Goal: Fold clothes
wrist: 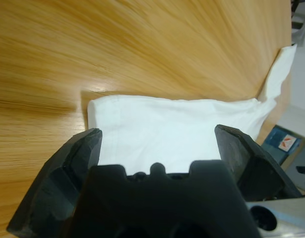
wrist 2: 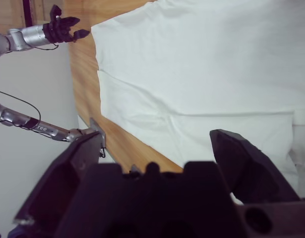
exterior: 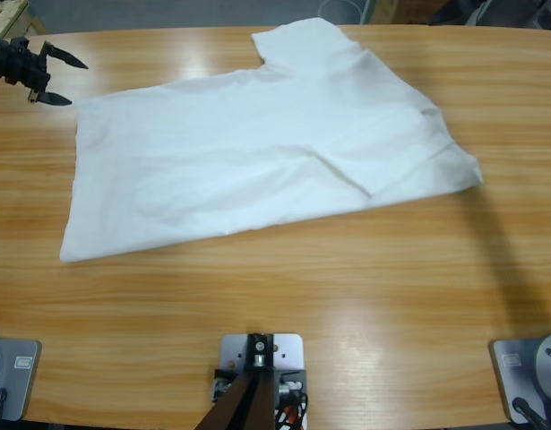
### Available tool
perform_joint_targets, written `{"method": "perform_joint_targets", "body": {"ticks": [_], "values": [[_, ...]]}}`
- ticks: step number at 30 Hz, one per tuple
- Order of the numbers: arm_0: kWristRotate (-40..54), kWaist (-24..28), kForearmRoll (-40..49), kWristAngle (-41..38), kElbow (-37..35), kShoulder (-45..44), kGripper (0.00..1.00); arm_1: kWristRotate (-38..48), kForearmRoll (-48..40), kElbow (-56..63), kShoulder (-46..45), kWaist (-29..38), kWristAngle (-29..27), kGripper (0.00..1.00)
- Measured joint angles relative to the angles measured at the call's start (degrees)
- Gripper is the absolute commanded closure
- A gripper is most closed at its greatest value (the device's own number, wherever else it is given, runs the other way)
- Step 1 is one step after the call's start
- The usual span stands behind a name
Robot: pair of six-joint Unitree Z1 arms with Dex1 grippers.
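Note:
The clothes are one white T-shirt [exterior: 257,152] lying folded in half lengthwise on the wooden table [exterior: 302,305], hem to the left and a sleeve [exterior: 302,45] pointing to the far edge. A diagonal crease crosses its right half. My left gripper [exterior: 71,82] hovers open just beyond the shirt's upper left corner, nothing between its jaws. In the left wrist view that corner [wrist: 142,119] lies just ahead of the open left gripper [wrist: 157,136]. My right gripper [wrist 2: 157,136] stands open over the shirt [wrist 2: 216,64]; its arm is out of the high view. The left gripper [wrist 2: 68,27] also shows small there.
Bare wood runs along the whole near side of the table and to the right of the shirt. A pale wooden object [exterior: 6,13] sits off the far left corner. Past the table's edge, a blue item [wrist: 281,144] lies on the floor.

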Motion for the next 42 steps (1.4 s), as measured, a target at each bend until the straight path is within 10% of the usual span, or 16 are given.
{"method": "perform_joint_targets", "body": {"ticks": [20,29,31,42], "values": [[-2.28,-4.15,2.3,11.91,-3.11,1.52,0.113,-0.05,0.65,-1.61,0.51,0.0,0.0,0.115],[-3.15,-7.58,2.34,11.91,-3.69,2.11,0.686,-0.27,0.89,-1.98,1.54,0.0,0.0,0.115],[-3.18,-8.24,2.52,11.91,-3.69,2.29,0.991,-0.32,0.9,-1.98,1.76,0.0,0.0,0.115],[-3.18,-8.15,2.77,10.19,-3.69,3.61,1.0,-0.68,1.81,-2.48,1.77,-0.33,0.0,0.142]]}}
